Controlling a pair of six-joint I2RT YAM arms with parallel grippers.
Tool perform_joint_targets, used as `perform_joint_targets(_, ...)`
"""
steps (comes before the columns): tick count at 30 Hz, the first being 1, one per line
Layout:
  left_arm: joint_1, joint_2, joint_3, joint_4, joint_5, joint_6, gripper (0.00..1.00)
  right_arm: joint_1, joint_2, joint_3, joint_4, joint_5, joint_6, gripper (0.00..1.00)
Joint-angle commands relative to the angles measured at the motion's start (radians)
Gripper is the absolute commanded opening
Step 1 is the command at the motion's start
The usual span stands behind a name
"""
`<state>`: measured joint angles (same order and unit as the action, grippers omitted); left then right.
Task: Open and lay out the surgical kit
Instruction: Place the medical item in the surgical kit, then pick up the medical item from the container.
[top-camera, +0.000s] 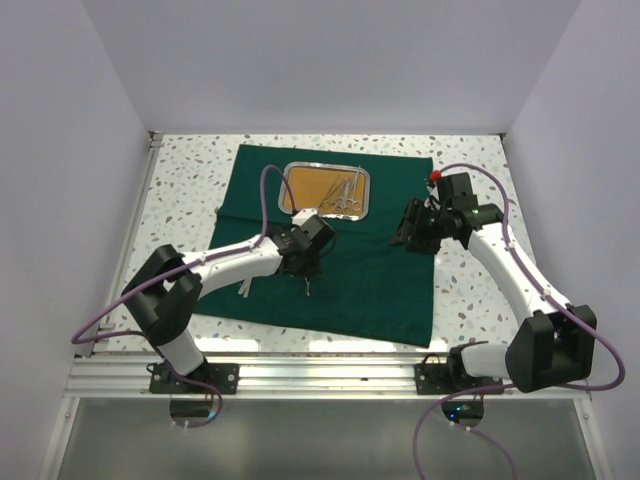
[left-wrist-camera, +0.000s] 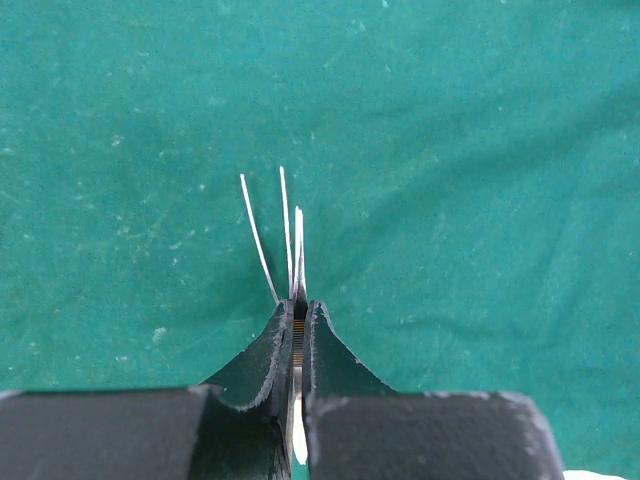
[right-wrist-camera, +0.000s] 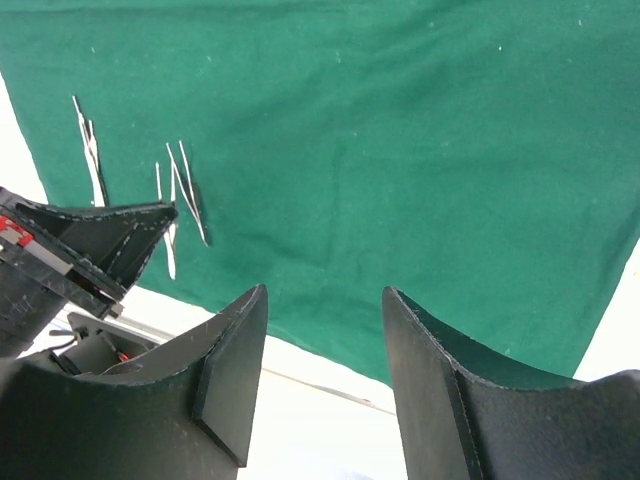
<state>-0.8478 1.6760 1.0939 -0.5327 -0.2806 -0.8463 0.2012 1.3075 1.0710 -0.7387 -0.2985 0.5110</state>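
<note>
The dark green cloth (top-camera: 370, 280) lies spread flat on the table. The steel tray (top-camera: 325, 165) with an orange-brown floor stands on its far part and holds several silver instruments (top-camera: 345, 192). My left gripper (top-camera: 308, 278) is over the middle of the cloth, shut on thin silver tweezers (left-wrist-camera: 290, 240) whose prongs point along the cloth (left-wrist-camera: 480, 150), toward its far side. The left gripper (left-wrist-camera: 297, 305) pinches them near their middle. Another pair of tweezers (top-camera: 243, 288) lies on the cloth at the left. My right gripper (top-camera: 405, 238) is open and empty at the cloth's right edge.
In the right wrist view the open gripper (right-wrist-camera: 325, 295) looks across the cloth (right-wrist-camera: 400, 130) to the held tweezers (right-wrist-camera: 188, 190) and the lying pair (right-wrist-camera: 90, 150). Speckled white tabletop (top-camera: 470, 300) surrounds the cloth. White walls close in the back and sides.
</note>
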Motion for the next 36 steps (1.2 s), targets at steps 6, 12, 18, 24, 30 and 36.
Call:
perform_joint_targets(6, -0.017, 0.011, -0.003, 0.095, -0.025, 0.016, 0.0, 0.006, -0.017, 0.03, -0.021, -0.019, -0.015, 0.53)
perform_joint_targets(12, -0.02, 0.044, 0.014, 0.094, -0.028, 0.038, 0.0, 0.006, -0.031, 0.015, -0.025, -0.008, -0.022, 0.53)
perform_joint_targets(18, -0.02, 0.073, 0.027, 0.085, -0.034, 0.056, 0.11, 0.006, -0.028, 0.017, -0.027, -0.007, -0.028, 0.53)
perform_joint_targets(24, -0.022, 0.024, 0.07, 0.021, -0.048, 0.067, 0.71, 0.006, -0.014, 0.027, -0.021, -0.007, -0.029, 0.53)
perform_joint_targets(30, -0.017, -0.045, 0.276, -0.079, -0.118, 0.16, 0.75, 0.006, -0.017, 0.053, -0.045, 0.024, -0.04, 0.53)
perform_joint_targets(36, 0.094, 0.086, 0.475, -0.023, -0.004, 0.343, 0.73, 0.004, -0.039, 0.052, -0.057, 0.055, -0.034, 0.54)
